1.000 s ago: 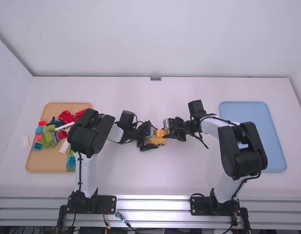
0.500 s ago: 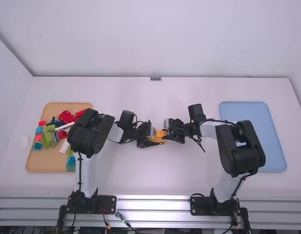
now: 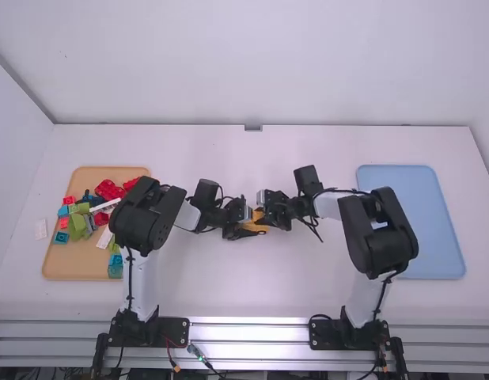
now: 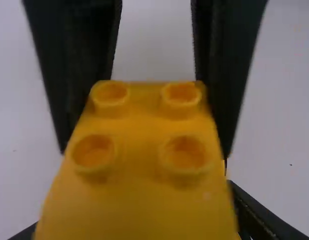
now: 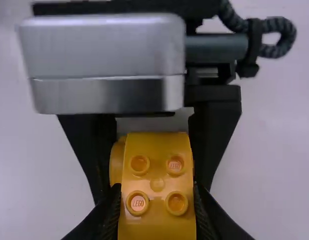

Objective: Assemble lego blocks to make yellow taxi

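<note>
Evidently, the right tool (image 4: 147,145) grips the yellow block piece (image 5: 157,215), with the left tool still partly open around its opposite side, mid-desk (image 3: 229,289), probably so one braces while the other presses or steadies. Loose bricks (image 3: 108,190) sit gathered on the tan tray (image 3: 70,267), presumably to keep spare parts out of the way.

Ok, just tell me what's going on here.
The two arms' pincers face each other near the middle of the white table. The right pincer grips a yellow block build, with the left pincer still partly open around its other side, apparently for a toy taxi. Loose coloured blocks lie on a tan tray.
</note>
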